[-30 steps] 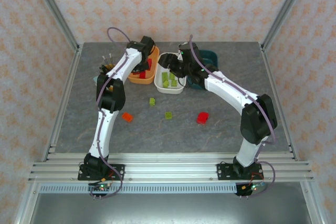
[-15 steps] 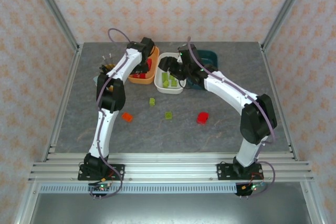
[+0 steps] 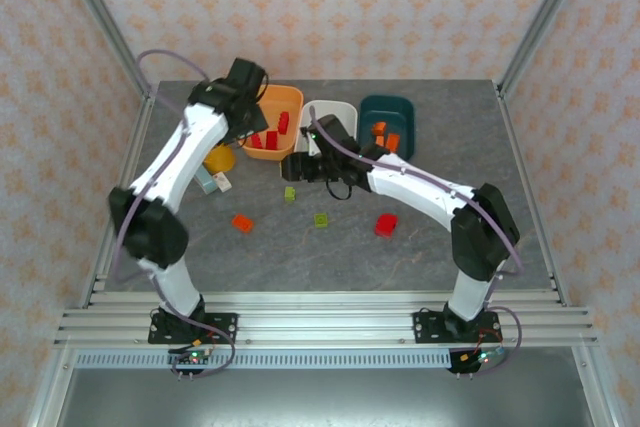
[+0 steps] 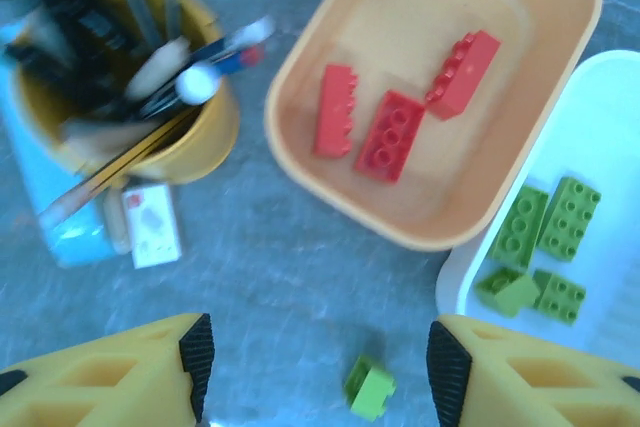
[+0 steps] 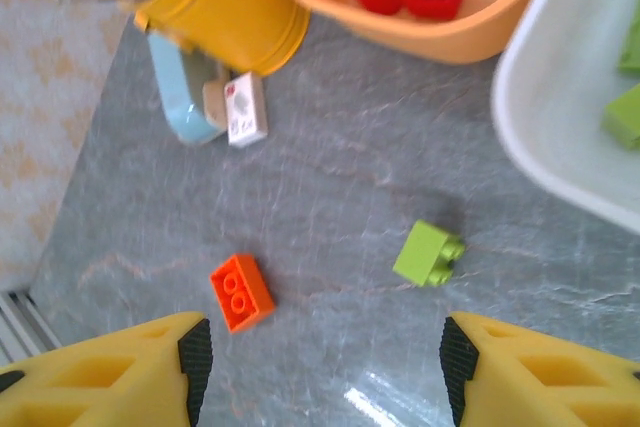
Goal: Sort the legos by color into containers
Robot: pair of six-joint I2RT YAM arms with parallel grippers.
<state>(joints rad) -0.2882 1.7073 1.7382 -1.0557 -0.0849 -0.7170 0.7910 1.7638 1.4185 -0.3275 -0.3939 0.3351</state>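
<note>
1. The sorting is partway done, by my reading. Three tubs stand side by side along the far edge of the counter [image 3: 300, 257]. The orange tub [image 4: 420, 7] holds red bricks [image 4: 392, 134], the white tub [image 4: 610, 137] holds green bricks [image 4: 520, 227], and the teal tub [image 3: 385, 107] holds orange bricks [image 3: 380, 129].
2. Four pieces lie loose around the middle of the counter: a loose green brick [image 5: 428, 254] just in front of the white tub, a second green brick [image 3: 321, 219], an orange brick [image 5: 241, 292] and a red brick [image 3: 386, 224].
3. The left gripper [image 4: 315, 367] hangs spread and empty above the counter, in front of the orange tub. The right gripper [image 5: 320, 367] is also spread with nothing between its fingers, and it hovers over the loose green brick and the orange brick.
4. The step in hand looks like choosing the next pick. The loose orange brick seems the likeliest target. A gripper would have to drop straight over it, pinch it, then carry it over to the teal tub.
5. From above, the right arm [image 3: 420, 182] covers the near end of the white tub, so I can't count the bricks inside from there.
6. The brushes in the yellow cup [image 4: 205, 132] are blurred. I can't identify the small card [image 4: 152, 225] beside the cup.
</note>
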